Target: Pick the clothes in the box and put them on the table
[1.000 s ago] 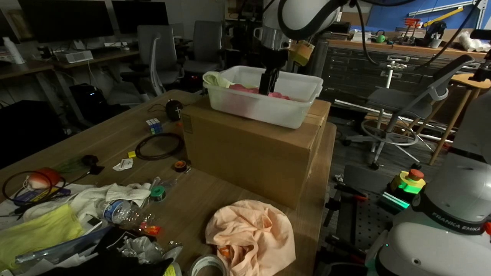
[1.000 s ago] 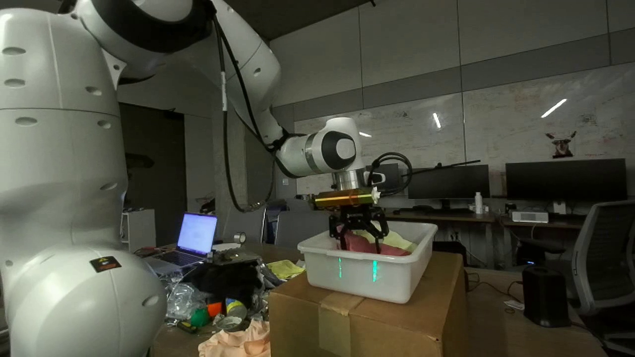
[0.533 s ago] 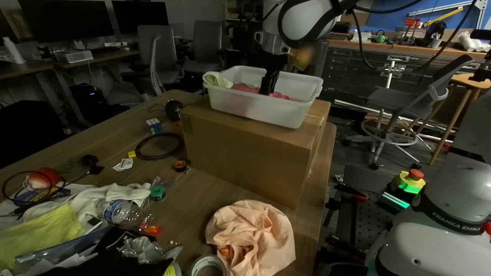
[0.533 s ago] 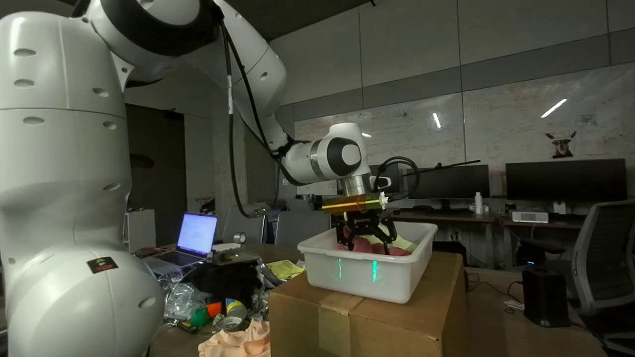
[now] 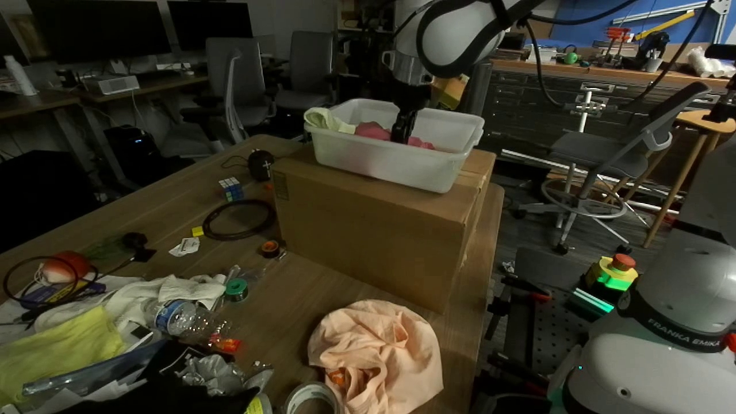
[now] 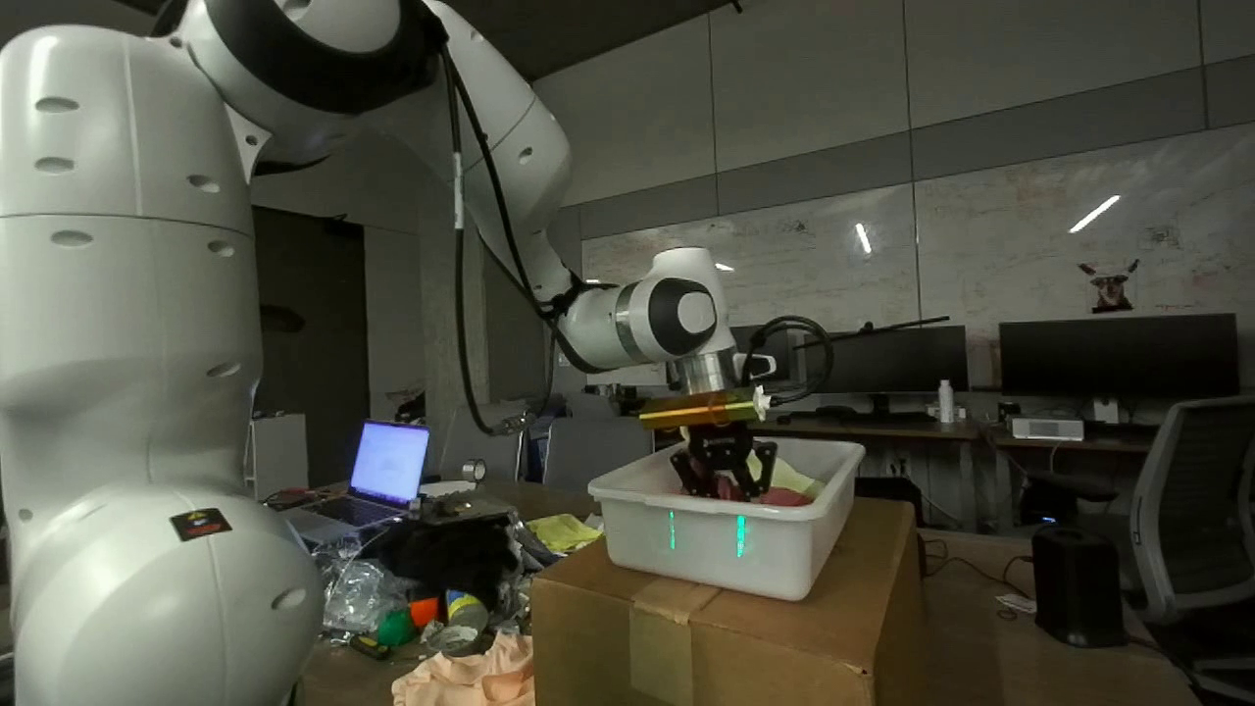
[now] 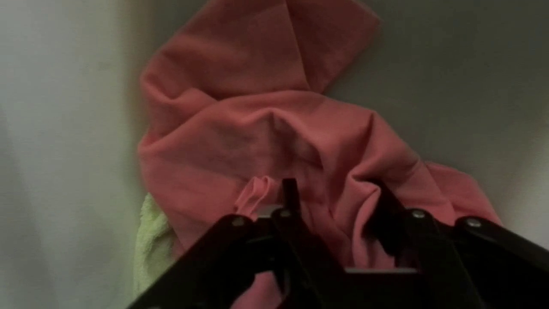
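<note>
A crumpled pink cloth (image 7: 240, 133) fills most of the wrist view, lying in the white plastic box (image 6: 637, 534). Beside it is a pale green cloth (image 7: 152, 244), which drapes over the box's rim in an exterior view, where the green cloth (image 5: 326, 119) shows at one end. My gripper (image 7: 334, 193) reaches down into the box, its fingers sunk in the pink cloth. The jaws stand part way apart, with bunched pink folds between them; one fold presses against one finger. The gap shows in an exterior view of the gripper (image 6: 729, 488) too. On the table (image 5: 299, 299) lies a peach cloth (image 5: 376, 345).
Under the white box stands a large cardboard carton (image 5: 368, 236) on the table. Clutter covers the table's near side: a plastic bottle (image 5: 184, 319), a yellow cloth (image 5: 63, 345) and a tape roll (image 5: 310, 394). A laptop (image 6: 368, 480) stands farther along.
The jaws have drawn much closer together from wide apart, gathering pink cloth between them. The arm has come down and shifted slightly, to the right in an exterior view.
</note>
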